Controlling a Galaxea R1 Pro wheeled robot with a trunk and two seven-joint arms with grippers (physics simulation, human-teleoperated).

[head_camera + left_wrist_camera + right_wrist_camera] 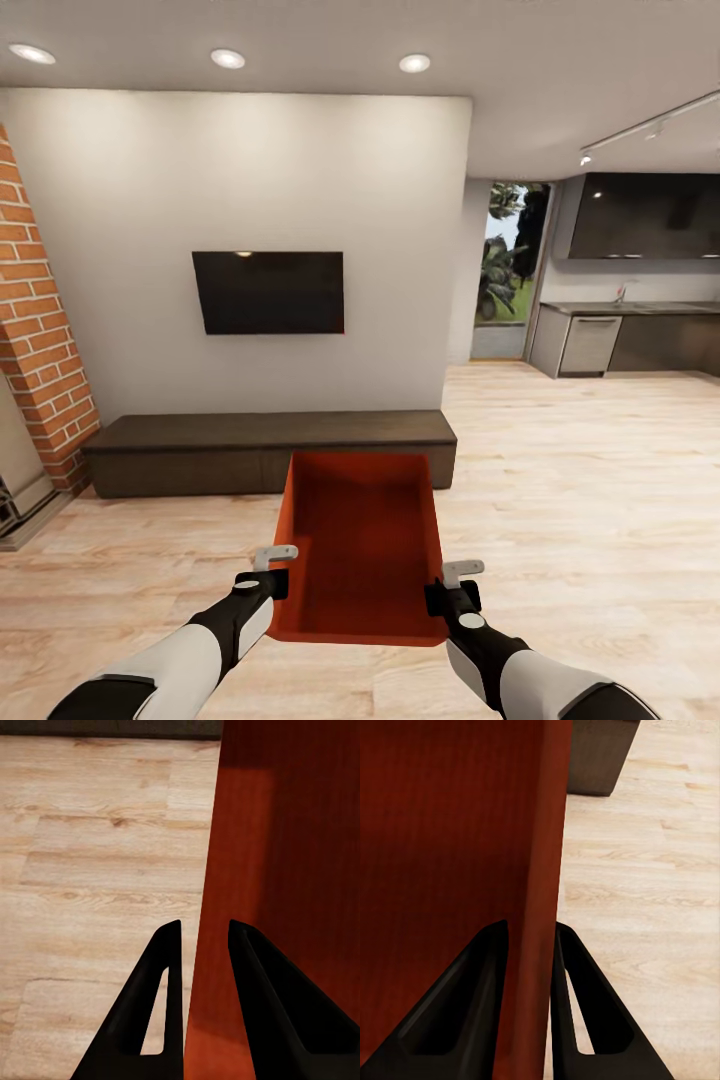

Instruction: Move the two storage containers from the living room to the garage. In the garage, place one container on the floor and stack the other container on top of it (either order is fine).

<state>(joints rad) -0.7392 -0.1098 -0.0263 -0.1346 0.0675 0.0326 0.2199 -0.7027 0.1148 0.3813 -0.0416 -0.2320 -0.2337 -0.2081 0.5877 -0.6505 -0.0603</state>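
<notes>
1. We hold an orange-red storage container (pixel 360 540) between our left gripper (pixel 274 572) and right gripper (pixel 448 585), above the light wood-plank floor (pixel 580 480).
2. Beyond it stand a dark low bench (pixel 200 450) and a black wall TV (pixel 268 292).

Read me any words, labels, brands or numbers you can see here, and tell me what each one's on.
None can be read. The container held by the left gripper and right gripper has plain walls; the TV is blank, and the bench carries no marking.

white forearms, black wrists, black tools
</notes>
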